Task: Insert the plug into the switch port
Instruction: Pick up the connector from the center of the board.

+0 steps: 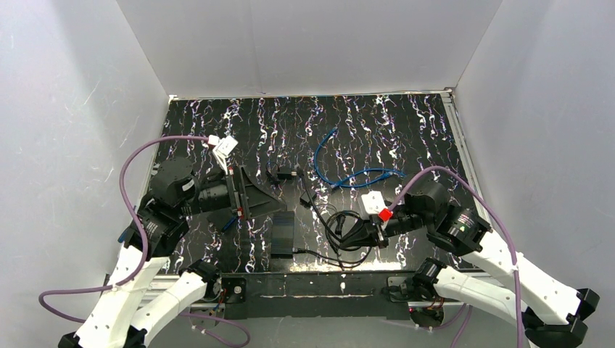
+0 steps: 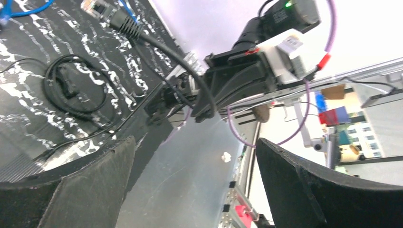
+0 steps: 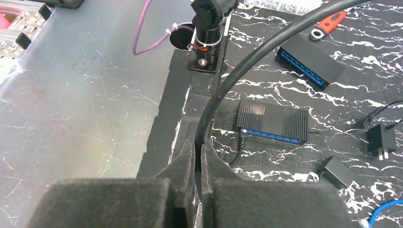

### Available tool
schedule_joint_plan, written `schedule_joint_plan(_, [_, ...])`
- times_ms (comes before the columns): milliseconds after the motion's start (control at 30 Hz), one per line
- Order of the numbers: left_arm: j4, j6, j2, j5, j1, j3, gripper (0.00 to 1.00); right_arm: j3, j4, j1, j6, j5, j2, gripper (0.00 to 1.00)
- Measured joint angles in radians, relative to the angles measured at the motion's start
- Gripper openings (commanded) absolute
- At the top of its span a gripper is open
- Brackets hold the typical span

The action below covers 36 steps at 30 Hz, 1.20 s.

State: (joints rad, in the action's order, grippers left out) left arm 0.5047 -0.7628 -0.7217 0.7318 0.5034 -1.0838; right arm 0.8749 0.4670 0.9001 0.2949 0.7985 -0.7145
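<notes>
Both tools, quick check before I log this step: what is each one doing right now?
Left tool: open, holding nothing.
Right tool: closed on the black cable.

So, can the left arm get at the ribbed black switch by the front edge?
Probably yes: the left pincer stands open and empty, and the switch lies close beside it, uncovered.
</notes>
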Motion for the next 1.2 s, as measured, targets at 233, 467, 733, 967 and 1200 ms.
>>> schedule_joint_plan(233, [-0.142,-0.153,0.005,0.037,0.000,0.044,0.98,-0.006,-0.049,0.042,0.036,0.006,0.004,0.01])
schedule_joint_plan(467, [-0.222,-0.249,-0.031,0.055,0.000,0.078,0.98,-0.006,-0.105,0.111,0.085,-0.023,-0.024,0.01])
schedule_joint_plan(733, [-0.259,-0.298,-0.035,0.053,0.000,0.089,0.99,-0.006,-0.126,0.179,0.132,-0.081,-0.066,0.01])
schedule_joint_plan(967, [-0.274,-0.316,-0.034,0.054,0.000,0.090,0.78,-0.006,-0.151,0.215,0.152,-0.123,-0.067,0.01])
schedule_joint_plan(1200, [-0.290,-0.320,-0.039,0.054,0.000,0.094,0.68,-0.007,-0.154,0.242,0.163,-0.131,-0.061,0.01])
